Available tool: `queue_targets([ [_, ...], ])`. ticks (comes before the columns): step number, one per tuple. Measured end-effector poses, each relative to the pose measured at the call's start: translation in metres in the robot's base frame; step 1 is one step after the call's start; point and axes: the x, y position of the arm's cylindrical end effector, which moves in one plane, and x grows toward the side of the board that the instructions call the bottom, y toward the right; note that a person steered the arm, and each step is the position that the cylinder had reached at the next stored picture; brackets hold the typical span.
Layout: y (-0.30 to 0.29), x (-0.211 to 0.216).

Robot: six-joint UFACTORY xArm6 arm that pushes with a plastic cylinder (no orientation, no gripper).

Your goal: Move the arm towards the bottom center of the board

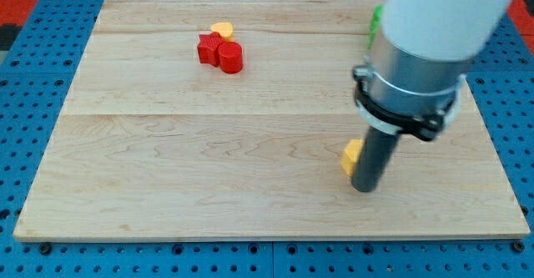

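My tip [365,188] rests on the wooden board [209,161] at the view's lower right of centre. A yellow block [350,156] sits right against the rod's left side, partly hidden by it. Far off at the view's upper left, a red star-shaped block [209,48] and a red cylinder [230,58] touch each other, with a yellow heart-shaped block [222,30] just above them. A green block [376,23] peeks out at the view's top, mostly hidden behind the arm.
The arm's white and grey body [417,53] covers the board's upper right. A blue pegboard [25,78] surrounds the board on all sides.
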Motion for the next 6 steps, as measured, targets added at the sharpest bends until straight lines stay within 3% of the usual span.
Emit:
queue_targets([
  [4, -0.167, -0.07],
  [5, -0.18, -0.071],
  [6, -0.143, -0.043],
])
